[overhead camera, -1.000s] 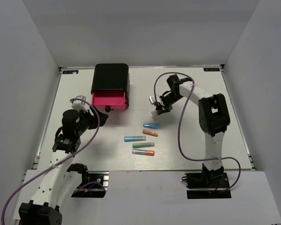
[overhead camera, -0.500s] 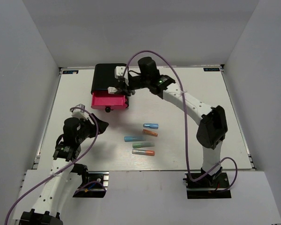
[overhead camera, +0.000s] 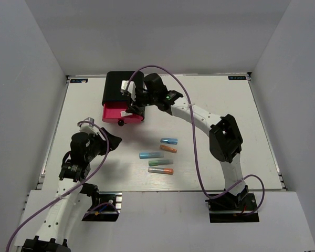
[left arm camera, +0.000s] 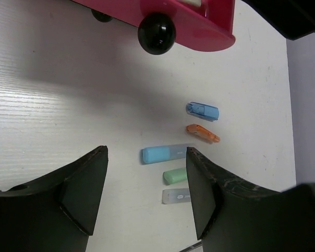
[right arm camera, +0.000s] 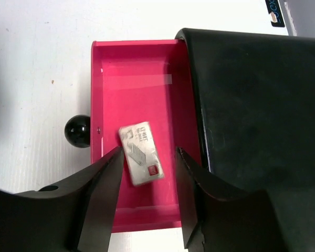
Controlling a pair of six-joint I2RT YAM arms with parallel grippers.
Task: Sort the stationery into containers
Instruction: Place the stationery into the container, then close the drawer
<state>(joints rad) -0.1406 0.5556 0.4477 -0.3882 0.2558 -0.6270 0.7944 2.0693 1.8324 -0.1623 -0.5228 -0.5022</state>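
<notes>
In the far drawer [right arm camera: 134,94], the eraser [right arm camera: 140,153] is being left.
Right gripper [right arm camera: 148,153] is being held spread around it; a straight lift is advised. Left gripper [left arm camera: 147,152]: spread, empty.

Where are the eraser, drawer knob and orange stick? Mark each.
eraser [right arm camera: 141,154]: right wrist view, middle of its top face.
drawer knob [left arm camera: 156,33]: left wrist view, centre of the ball.
orange stick [left arm camera: 202,133]: left wrist view, mid-body.

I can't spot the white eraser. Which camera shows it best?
Right wrist: the eraser lies plainly in the open pink drawer. From above the right gripper hides it; left wrist shows only the drawer's front.
</notes>
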